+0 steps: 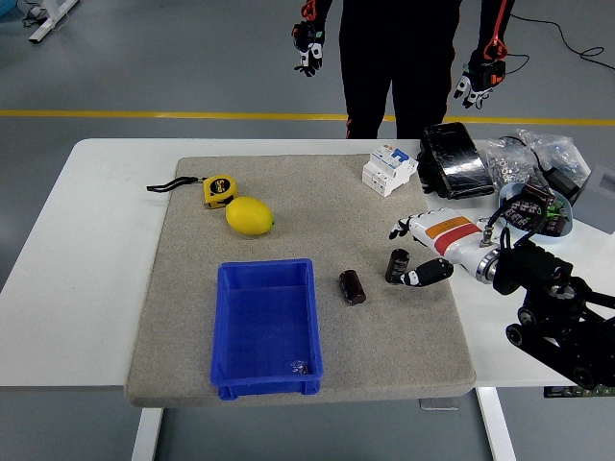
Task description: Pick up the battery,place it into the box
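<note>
Approach step in hand: right hand [434, 252] open, thumb touching upright battery [398, 266] on grey mat [288, 192], second battery [353, 287] lying nearby; next, fingers to close, then carry left into blue box [266, 329].

You face a table [96, 240] with a mat [192, 317] covering its middle. A box [266, 327] sits at the mat's near edge, left of centre. Behind it lies a lemon [250, 216], with a tape measure [218, 189] just behind that. Right of the box lie two batteries [352, 287] [397, 266], the nearer one close beside it. The right hand [437, 248] rests at the mat's right edge, beside the farther battery. A circuit breaker [388, 170] stands at the mat's far right corner.
</note>
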Action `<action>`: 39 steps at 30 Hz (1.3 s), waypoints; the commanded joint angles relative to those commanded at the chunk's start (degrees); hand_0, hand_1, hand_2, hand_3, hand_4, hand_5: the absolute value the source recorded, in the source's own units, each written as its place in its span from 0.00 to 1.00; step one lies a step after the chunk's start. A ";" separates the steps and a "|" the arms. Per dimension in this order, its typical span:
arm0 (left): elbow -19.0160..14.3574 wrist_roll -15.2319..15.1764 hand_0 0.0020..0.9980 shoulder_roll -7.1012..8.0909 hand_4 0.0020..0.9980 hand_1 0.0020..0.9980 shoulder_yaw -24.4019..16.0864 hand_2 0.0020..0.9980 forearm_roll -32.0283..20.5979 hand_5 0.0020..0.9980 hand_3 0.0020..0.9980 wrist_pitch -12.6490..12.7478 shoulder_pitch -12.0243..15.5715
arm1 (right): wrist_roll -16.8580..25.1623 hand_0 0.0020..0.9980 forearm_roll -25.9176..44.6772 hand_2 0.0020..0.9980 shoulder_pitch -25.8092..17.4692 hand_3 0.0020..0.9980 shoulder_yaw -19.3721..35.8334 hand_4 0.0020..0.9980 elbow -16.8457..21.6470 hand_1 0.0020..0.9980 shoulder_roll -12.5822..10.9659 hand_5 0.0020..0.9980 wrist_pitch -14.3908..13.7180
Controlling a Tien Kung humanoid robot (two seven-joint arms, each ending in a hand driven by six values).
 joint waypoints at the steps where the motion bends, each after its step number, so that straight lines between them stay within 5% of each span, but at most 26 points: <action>1: 0.00 0.00 0.66 0.00 0.62 0.66 -0.01 0.66 0.02 0.58 0.58 -0.01 0.00 | 0.03 0.46 0.03 0.65 -0.02 0.65 -0.02 0.89 -0.04 0.53 0.00 0.39 -0.02; 39: -0.09 0.43 0.66 -0.14 0.62 0.66 -0.90 0.66 1.81 0.58 0.58 -0.47 0.25 | 0.73 0.38 0.26 0.52 -0.78 0.55 0.08 0.76 -1.60 0.42 0.97 0.34 -2.52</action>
